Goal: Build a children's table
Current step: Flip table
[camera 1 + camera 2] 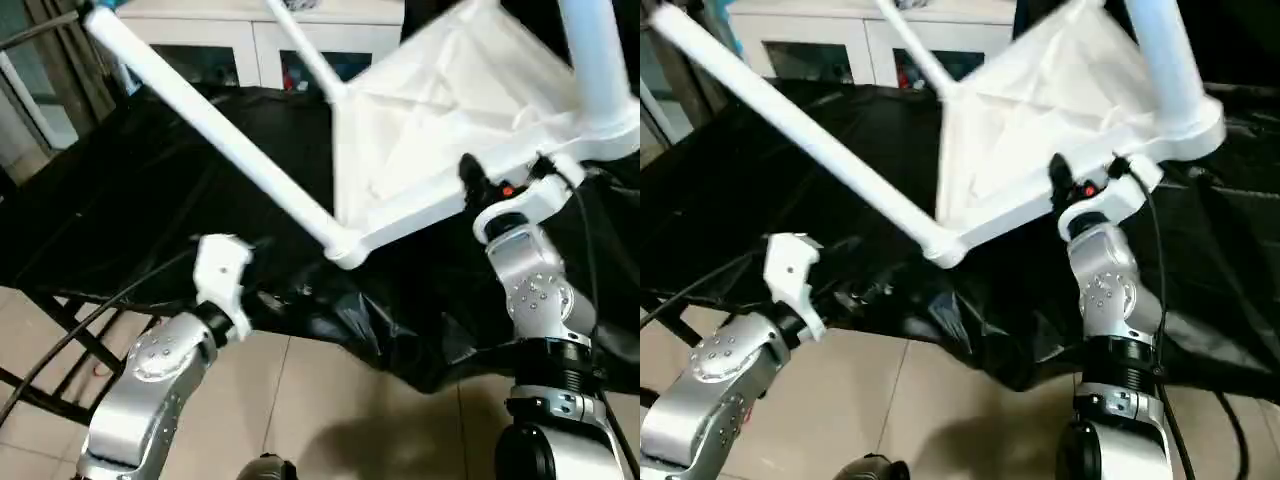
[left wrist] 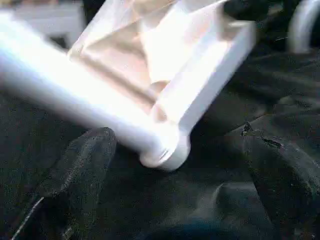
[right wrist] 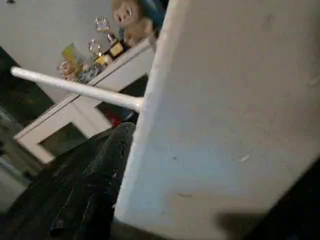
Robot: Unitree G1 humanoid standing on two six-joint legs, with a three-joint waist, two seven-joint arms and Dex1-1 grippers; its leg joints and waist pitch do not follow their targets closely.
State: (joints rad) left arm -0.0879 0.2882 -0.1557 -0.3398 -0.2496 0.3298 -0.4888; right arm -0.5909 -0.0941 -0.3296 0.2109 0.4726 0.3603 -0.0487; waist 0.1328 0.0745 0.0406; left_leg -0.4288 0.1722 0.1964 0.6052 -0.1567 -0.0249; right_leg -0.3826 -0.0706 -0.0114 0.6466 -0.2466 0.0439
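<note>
Right end effector [image 1: 500, 190] clamps the long rim of the white plastic ribbed table [image 1: 440, 120] (tilted, underside up) above the black-draped work surface [image 1: 130, 210]; left end effector [image 2: 175, 200], fingers spread wide, grips nothing beside the corner socket bearing a white tapered tube leg [image 1: 210, 125].

No legible text, label, brand mark, number or sign appears in any view. The small items on top of the cabinet [image 3: 95, 92] carry coloured patches, but these are too blurred to read as lettering. The tabletop [image 1: 450, 110] and the legs [image 1: 215, 125] present plain white surfaces without markings.
</note>
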